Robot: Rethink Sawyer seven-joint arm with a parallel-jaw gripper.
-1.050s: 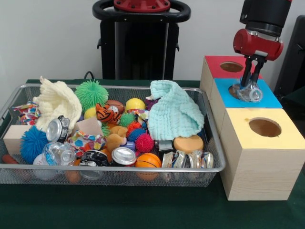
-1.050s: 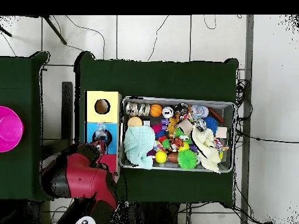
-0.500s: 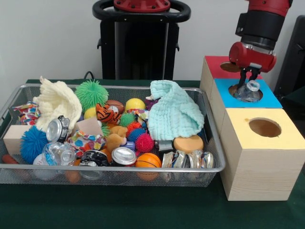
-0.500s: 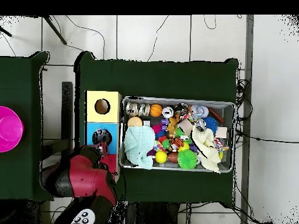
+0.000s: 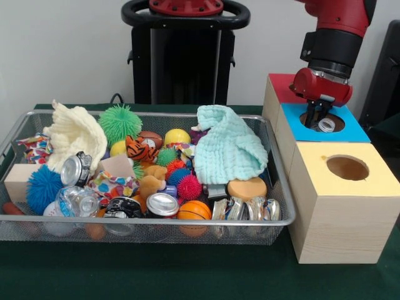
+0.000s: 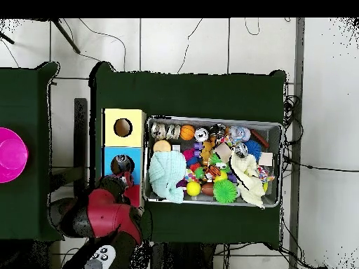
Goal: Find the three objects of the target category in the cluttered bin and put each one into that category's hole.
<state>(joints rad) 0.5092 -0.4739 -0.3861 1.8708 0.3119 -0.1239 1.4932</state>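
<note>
A clear plastic bottle (image 5: 325, 125), crumpled and see-through with a pale round mouth, sits down in the hole of the blue-topped box (image 5: 353, 130), only its top end showing above the rim. The gripper (image 5: 319, 114) hangs right over that hole, its dark fingers (image 5: 312, 112) reaching down into it at the bottle; I cannot tell whether they are spread or closed, nor whether they touch the bottle. From above, the hole shows as a dark circle with something pale inside.

The blue-topped box is the middle one of three wooden boxes set in a row: a red-topped box (image 5: 282, 87) behind it and a yellow-topped box (image 5: 369, 175) in front, each with a round hole. Just beside the boxes stands a wire mesh bin (image 5: 150, 228) heaped with clutter: crushed cans (image 5: 245, 209), a mint cloth (image 5: 228, 150), a cream cloth (image 5: 74, 132), spiky balls (image 5: 120, 122), an orange ball (image 5: 194, 210), another clear bottle (image 5: 75, 201).

Everything rests on a dark green tablecloth (image 5: 187, 272). The overhead view shows a white tiled floor (image 6: 182, 43) with cables, and a pink bowl (image 6: 10, 155) on a neighbouring table
</note>
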